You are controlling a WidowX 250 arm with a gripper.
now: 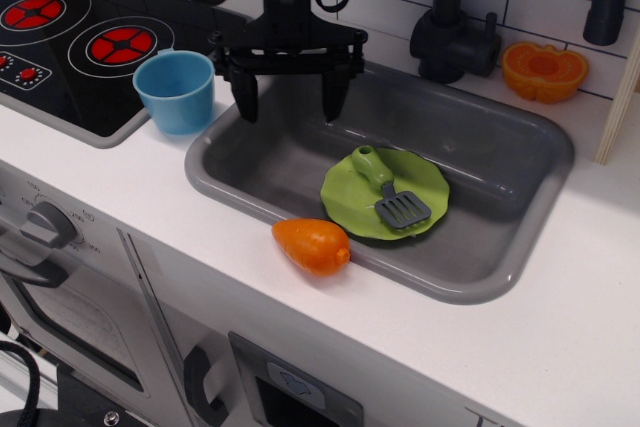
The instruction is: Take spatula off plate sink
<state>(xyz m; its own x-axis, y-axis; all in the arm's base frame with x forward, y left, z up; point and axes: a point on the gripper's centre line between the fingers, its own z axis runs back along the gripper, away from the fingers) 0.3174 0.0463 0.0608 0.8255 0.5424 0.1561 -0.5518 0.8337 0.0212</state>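
Observation:
The spatula (388, 190) lies on the lime-green plate (352, 202), its light-green handle pointing up-left and its dark grey slotted blade toward the right. The plate rests on the floor of the grey sink (530, 172), near its front wall. My black gripper (289, 104) hangs open and empty over the sink's back-left part, fingers pointing down, up and to the left of the spatula and apart from it.
A blue cup (176, 90) stands on the counter left of the sink beside the black stovetop (70, 42). An orange toy vegetable (313, 245) lies on the sink's front rim. A black faucet (460, 27) and an orange half-fruit toy (544, 71) are behind the sink.

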